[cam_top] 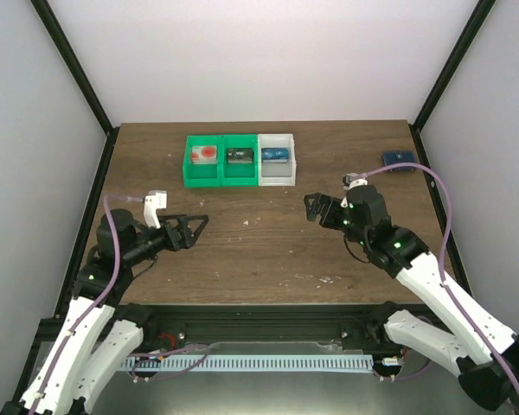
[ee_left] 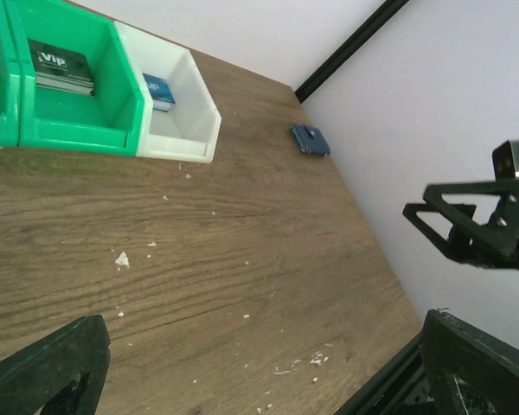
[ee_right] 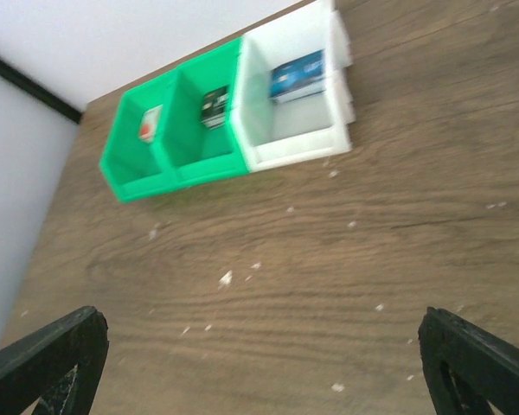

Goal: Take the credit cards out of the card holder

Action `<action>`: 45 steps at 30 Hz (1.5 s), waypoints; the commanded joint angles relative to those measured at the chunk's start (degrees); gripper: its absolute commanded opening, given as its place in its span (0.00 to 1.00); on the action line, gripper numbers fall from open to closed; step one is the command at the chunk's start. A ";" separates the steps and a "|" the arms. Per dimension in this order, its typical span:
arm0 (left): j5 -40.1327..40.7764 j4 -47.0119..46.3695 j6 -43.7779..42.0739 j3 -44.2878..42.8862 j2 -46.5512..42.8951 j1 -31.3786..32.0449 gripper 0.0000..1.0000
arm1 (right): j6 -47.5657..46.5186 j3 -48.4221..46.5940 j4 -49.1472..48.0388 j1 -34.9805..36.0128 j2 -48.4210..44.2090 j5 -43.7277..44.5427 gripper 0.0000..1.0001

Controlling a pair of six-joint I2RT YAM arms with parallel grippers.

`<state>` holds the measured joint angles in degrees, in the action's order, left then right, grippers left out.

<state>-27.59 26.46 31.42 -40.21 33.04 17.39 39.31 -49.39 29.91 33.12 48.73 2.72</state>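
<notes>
My table [cam_top: 268,251] is a dark brown wood-grain board, sprinkled with small pale flecks [ee_left: 121,258]. Plain pale walls [cam_top: 268,52] close it in on three sides, with black frame posts [cam_top: 73,65] running up the corners. Along the far edge I count three open plastic bins standing in one touching row: two green plastic bins [cam_top: 189,160] on the left and one white plastic bin [cam_top: 277,179] on the right. The leftmost green bin holds one card-sized item [cam_top: 205,153], showing as one pale whitish rectangle with a large red circle; I cannot tell whether more lie under it. The middle bin holds one black card-sized item [cam_top: 240,156], and the white bin one blue card-sized item [cam_top: 275,156]. The single small dark blue card holder [cam_top: 399,159] lies flat on the bare wood near the far right corner, well apart from the bins and from both of my tools. My left gripper [cam_top: 199,229] hangs over the near left of the table with its fingers spread wide and nothing between them. My right gripper [cam_top: 313,210] faces it from the right, likewise spread wide and holding nothing.
</notes>
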 commanded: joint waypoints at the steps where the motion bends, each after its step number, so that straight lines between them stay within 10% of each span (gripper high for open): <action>1: -1.33 -1.96 -5.47 1.63 -1.80 -0.25 1.00 | -0.63 0.90 -6.31 -1.33 4.33 13.54 1.00; 9: 1.29 -1.02 -12.06 -1.00 -3.70 -0.29 1.00 | -5.95 1.43 -19.95 -19.34 18.46 12.51 0.97; 27: 6.68 -4.34 -11.58 4.07 -8.37 1.65 1.00 | -31.55 -28.68 -15.83 -31.05 64.42 30.08 0.36; 45: 7.83 -4.72 -11.38 4.73 -8.43 2.12 0.98 | -40.59 -46.66 -14.21 -35.98 80.22 31.51 0.34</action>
<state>-20.38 22.79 20.69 -36.12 25.26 19.35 0.38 -90.04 14.94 -2.26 126.23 33.06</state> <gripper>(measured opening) 0.986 0.342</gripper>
